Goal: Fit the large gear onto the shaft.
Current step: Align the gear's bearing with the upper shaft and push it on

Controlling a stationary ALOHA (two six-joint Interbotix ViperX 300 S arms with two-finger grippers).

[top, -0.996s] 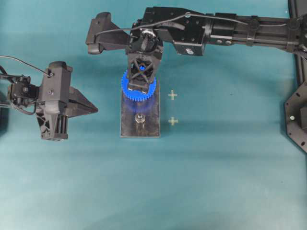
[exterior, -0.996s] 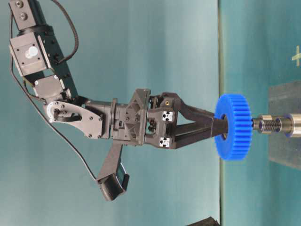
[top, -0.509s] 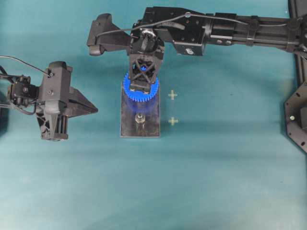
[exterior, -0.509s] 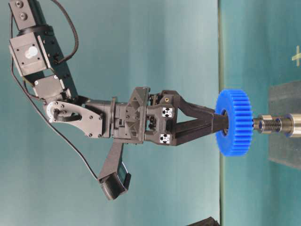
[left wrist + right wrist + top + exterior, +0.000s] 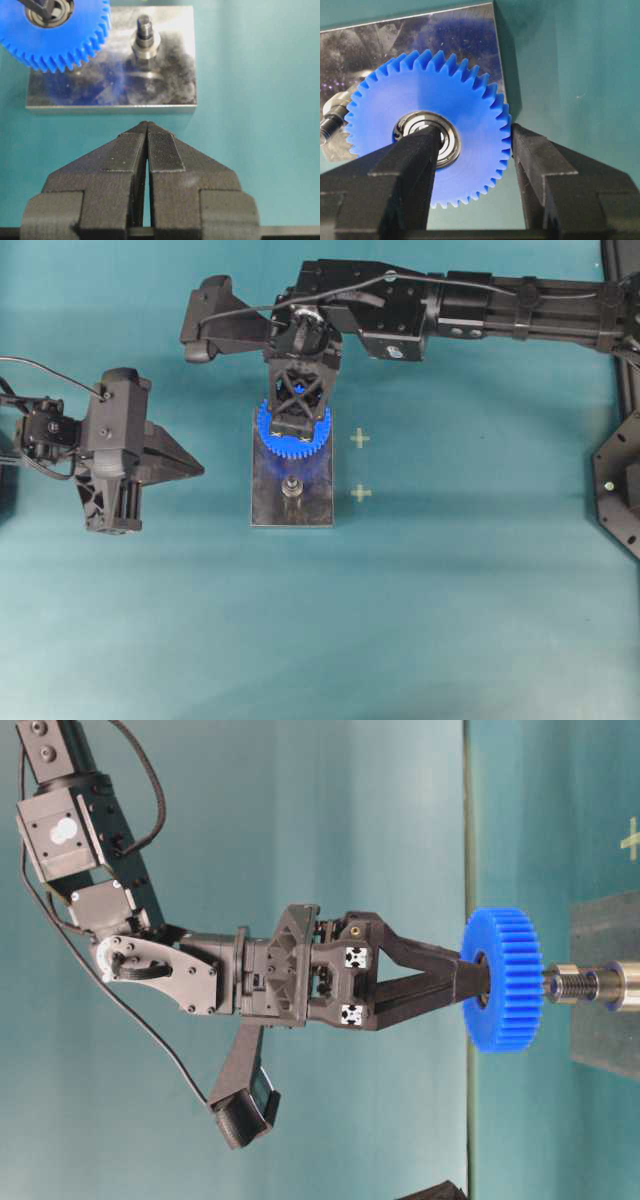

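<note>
My right gripper [image 5: 297,426] is shut on the large gear [image 5: 264,426], a bright blue toothed wheel. One finger sits in its bearing hole and the other presses on its teeth [image 5: 506,131]. The gear [image 5: 505,980] hangs level over the far half of the grey plate [image 5: 270,502], its face just at the tip of a shaft [image 5: 578,985]. The far shaft is hidden under the gear in the overhead view. The near shaft [image 5: 291,487] stands bare. My left gripper [image 5: 200,468] is shut and empty, left of the plate, its tips [image 5: 147,127] short of the plate's edge [image 5: 110,106].
Two pale cross marks [image 5: 360,439] lie on the teal table just right of the plate. A black arm base [image 5: 622,480] stands at the right edge. In the left wrist view the gear [image 5: 55,35] and the bare shaft [image 5: 144,37] show ahead.
My right gripper has moved the gear slightly sideways over the plate, its face still just at the shaft's tip. The left arm has not moved.
</note>
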